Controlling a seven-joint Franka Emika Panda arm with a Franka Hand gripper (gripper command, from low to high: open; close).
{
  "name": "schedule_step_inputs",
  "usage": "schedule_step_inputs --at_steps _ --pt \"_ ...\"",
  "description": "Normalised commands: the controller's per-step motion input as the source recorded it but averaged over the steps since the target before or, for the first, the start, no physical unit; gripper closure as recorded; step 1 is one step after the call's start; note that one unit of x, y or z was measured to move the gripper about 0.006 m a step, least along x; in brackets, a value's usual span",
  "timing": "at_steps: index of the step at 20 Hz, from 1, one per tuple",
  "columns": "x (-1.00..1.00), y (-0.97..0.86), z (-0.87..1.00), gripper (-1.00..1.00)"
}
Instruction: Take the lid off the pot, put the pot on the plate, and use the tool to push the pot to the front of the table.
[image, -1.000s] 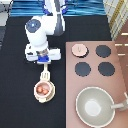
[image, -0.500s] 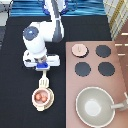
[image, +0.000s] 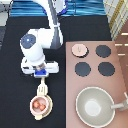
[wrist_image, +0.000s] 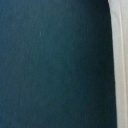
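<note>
Already the lid (image: 78, 49) is off and lies on the pinkish-brown stove counter (image: 120, 85), on its burner spot nearest the exterior view's top left, well apart from the gripper (image: 41, 76) toward the exterior view's right and a little toward its top. The gripper hangs over the black table (image: 12, 100) on the exterior view's left half, with the white arm (image: 47, 30) running from it up toward the view's top; it is closed on the cream-white tool. Just below the gripper, toward the exterior view's bottom, the cream-white tool (image: 42, 90) is held in the jaws, its far end touching or just beside the pot (image: 39, 104). The pot, open with reddish-orange contents showing, sits on the tan plate (image: 40, 116), whose rim shows around it; both are below the gripper toward the exterior view's bottom, near that edge of the table. The large grey sink basin with its faucet is set in the stove counter, well off toward the exterior view's bottom right of the gripper, and three black burners (image: 104, 51) lie between it and the lid. The wrist view shows only dark table surface (wrist_image: 50, 65) with a pale strip (wrist_image: 120, 60) along one edge; what that strip is I cannot tell.
</note>
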Motion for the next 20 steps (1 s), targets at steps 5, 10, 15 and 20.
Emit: schedule_step_inputs --at_steps 5,10,15,20 --pt "1.00 0.00 0.29 1.00" --pt "1.00 0.02 0.33 1.00" --pt "0.48 0.46 0.55 1.00" --pt "-0.64 0.46 0.55 1.00"
